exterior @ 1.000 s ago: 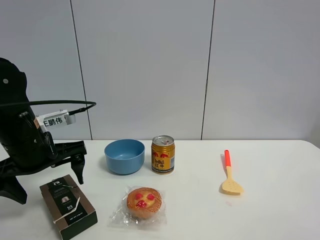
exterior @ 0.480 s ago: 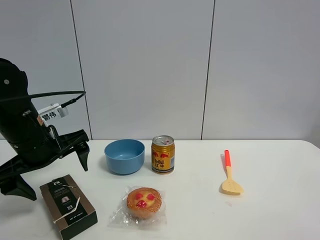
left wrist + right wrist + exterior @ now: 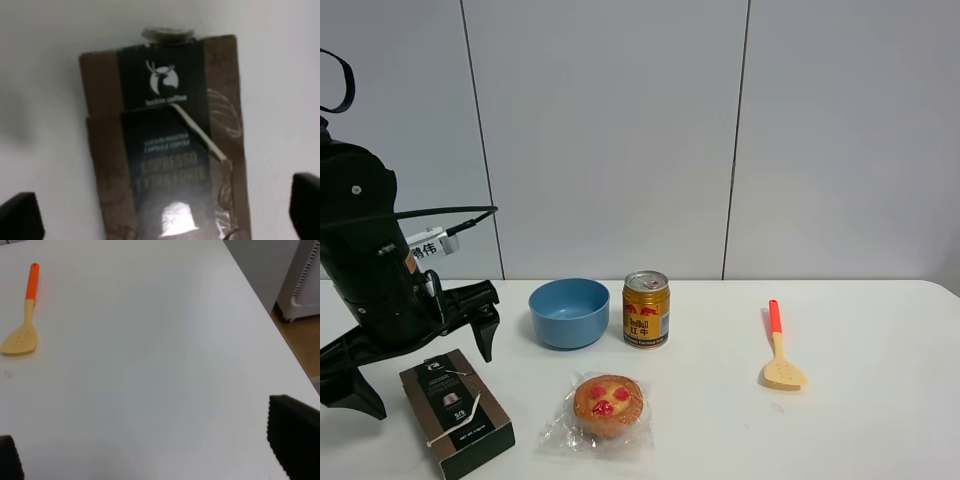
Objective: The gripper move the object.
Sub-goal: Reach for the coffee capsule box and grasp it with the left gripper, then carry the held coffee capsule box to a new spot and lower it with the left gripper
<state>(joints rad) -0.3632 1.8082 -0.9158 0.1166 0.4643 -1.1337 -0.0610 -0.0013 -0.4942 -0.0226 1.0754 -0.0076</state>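
The object, a long dark carton (image 3: pixel 455 410) with brown sides and a white strip, lies flat on the white table at the front left. My left gripper (image 3: pixel 415 352), black with a white label (image 3: pixel 425 247) and a cable, hangs just above the carton's far end, jaws spread wide and empty. In the left wrist view the carton (image 3: pixel 165 150) fills the middle, with the fingertips (image 3: pixel 17 216) at either lower corner, apart from it. My right gripper (image 3: pixel 150 450) is open and empty over bare table; it is out of the exterior view.
A blue bowl (image 3: pixel 569 312) and a gold can (image 3: pixel 646 309) stand behind the carton to its right. A plastic-wrapped pastry (image 3: pixel 608 405) lies just right of the carton. A yellow spatula (image 3: pixel 779 350) with an orange handle lies at the right (image 3: pixel 22 325). The table's right edge (image 3: pixel 280 335) drops to the floor.
The left arm rose and tilted, then came slightly back down over the carton's far end. Its jaws stayed open. The carton has not moved.
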